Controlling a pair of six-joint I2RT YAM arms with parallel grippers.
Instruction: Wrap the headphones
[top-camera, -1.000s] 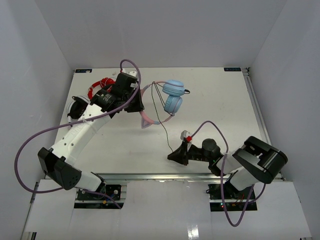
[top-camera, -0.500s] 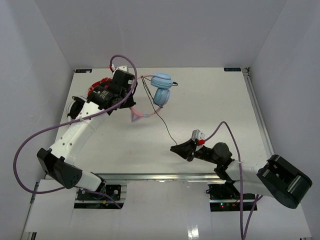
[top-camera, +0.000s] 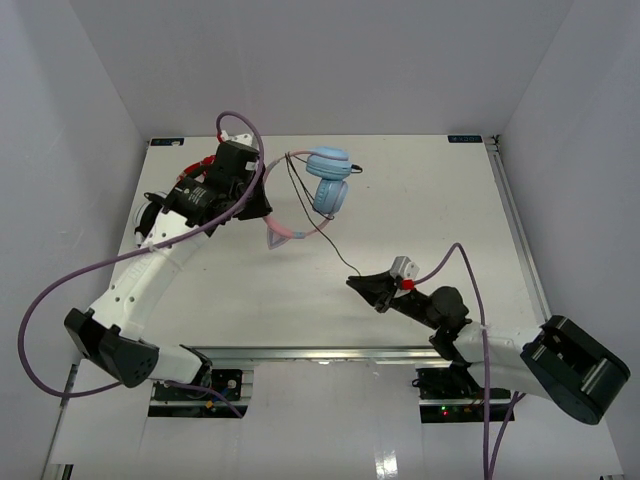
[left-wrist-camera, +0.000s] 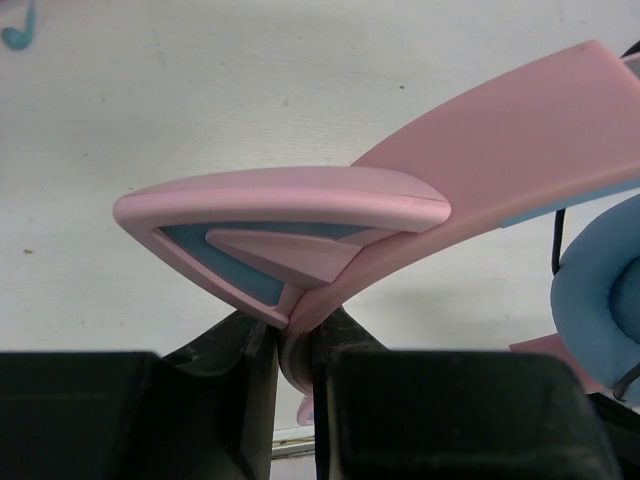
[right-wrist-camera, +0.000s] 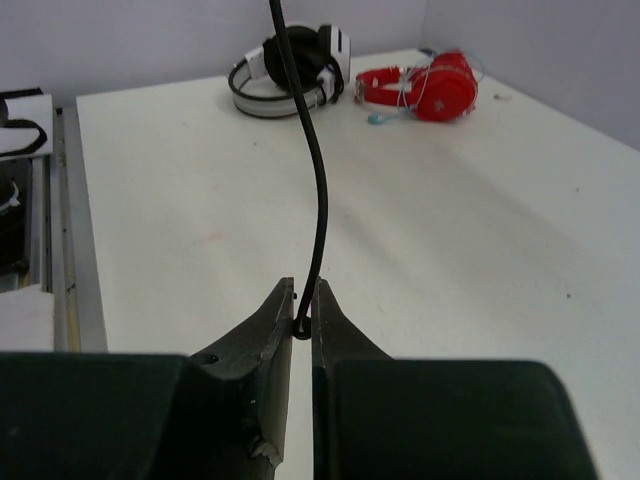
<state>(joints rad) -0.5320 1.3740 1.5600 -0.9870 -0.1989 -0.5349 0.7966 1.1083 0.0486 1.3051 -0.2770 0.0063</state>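
Three headphones (top-camera: 328, 183) (right-wrist-camera: 292, 68) (right-wrist-camera: 437, 90), two arms (top-camera: 150, 270) (top-camera: 482, 340)

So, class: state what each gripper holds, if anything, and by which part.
The left gripper clamps the headphones by the pink headband, beside a cat ear. The right gripper pinches their thin dark cable.

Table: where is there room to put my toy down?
The biggest bare patch is the right side of the table, between the blue headphones and the right edge. More room lies at the front, between the left arm and right hand. The far-left corner is crowded: left hand, red headphones, black-and-white headphones.
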